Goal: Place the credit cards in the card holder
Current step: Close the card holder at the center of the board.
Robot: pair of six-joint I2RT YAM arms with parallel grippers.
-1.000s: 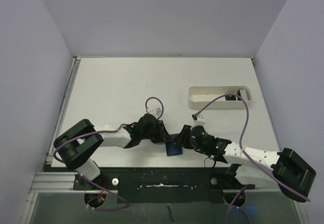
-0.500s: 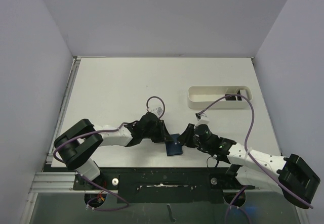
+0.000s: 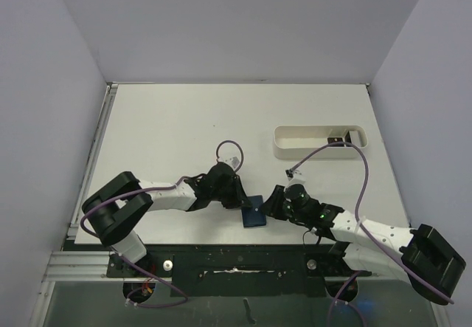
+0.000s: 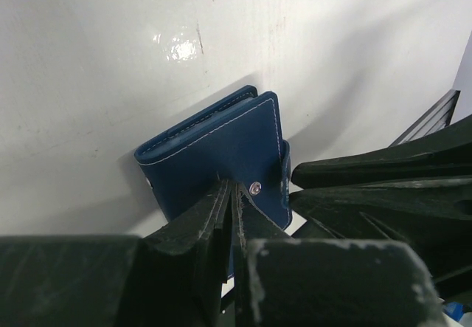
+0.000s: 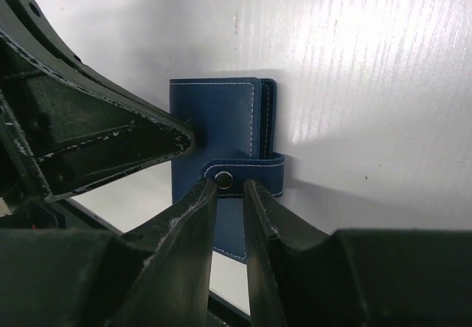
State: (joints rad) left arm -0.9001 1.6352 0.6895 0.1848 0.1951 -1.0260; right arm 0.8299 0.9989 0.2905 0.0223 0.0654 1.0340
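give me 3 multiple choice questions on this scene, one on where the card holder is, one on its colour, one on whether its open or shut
1. Where does the card holder lie in the top view?
A. inside the white tray
B. on the table, between the two grippers, near the arms' bases
C. at the table's far left corner

2. What colour is its cover?
A. red
B. navy blue
C. white

3. What state is it in?
A. folded shut, snap tab across the cover
B. spread open, slots facing up
C. standing on one edge

Answers:
1 B: it sits between the left gripper and the right gripper, well apart from the white tray.
2 B: both wrist views show blue with pale stitching.
3 A: the snap tab wraps round the edge onto the closed cover.
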